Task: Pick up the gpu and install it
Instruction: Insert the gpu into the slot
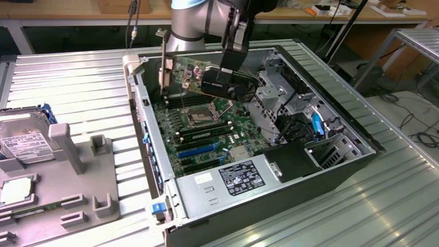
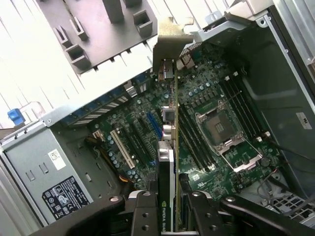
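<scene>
The gpu (image 1: 205, 77), a green card with a black fan block (image 1: 230, 86) and a silver end bracket (image 1: 164, 72), hangs upright over the far end of the open computer case (image 1: 343, 154). My gripper (image 1: 231, 64) is shut on its upper edge. In the wrist view the gpu (image 2: 173, 128) is seen edge-on between my fingers (image 2: 145, 211), with my gripper (image 2: 170, 201) closed around it and its bracket (image 2: 167, 49) towards the case's rear wall. The card is above the motherboard (image 1: 226, 131), near the CPU socket (image 1: 202, 116), and touches no slot.
Blue and white expansion slots (image 2: 153, 125) lie below the card, and memory sticks (image 2: 241, 108) flank the socket. A power supply (image 1: 233, 180) fills the near end of the case. On the exterior view's left are a grey fixture tray (image 1: 69, 170) and a hard drive (image 1: 20, 139).
</scene>
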Robot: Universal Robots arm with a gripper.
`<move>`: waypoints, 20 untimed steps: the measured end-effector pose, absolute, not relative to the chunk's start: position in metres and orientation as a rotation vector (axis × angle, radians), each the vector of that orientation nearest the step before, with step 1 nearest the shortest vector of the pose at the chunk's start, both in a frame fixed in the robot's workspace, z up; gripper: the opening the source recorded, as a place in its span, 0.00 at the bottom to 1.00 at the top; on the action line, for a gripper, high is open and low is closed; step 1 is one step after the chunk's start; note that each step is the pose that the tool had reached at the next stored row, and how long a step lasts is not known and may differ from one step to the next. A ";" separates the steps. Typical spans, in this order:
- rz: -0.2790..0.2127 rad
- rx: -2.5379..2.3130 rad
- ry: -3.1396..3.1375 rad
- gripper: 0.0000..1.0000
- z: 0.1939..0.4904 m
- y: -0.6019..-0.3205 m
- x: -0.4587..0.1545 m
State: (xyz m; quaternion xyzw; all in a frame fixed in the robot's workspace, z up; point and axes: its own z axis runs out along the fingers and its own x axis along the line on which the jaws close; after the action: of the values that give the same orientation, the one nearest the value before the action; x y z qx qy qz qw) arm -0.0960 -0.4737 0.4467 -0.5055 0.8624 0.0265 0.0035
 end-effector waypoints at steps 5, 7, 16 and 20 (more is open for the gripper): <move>0.083 -1.633 2.675 0.27 0.447 -0.474 -0.095; 0.084 -1.651 2.665 0.27 0.447 -0.474 -0.095; 0.084 -1.732 2.615 0.27 0.447 -0.474 -0.093; 0.084 -1.770 2.590 0.27 0.447 -0.474 -0.093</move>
State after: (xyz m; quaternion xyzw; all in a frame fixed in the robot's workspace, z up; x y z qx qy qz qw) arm -0.0926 -0.4737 0.4466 -0.5639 0.8254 0.0267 0.0017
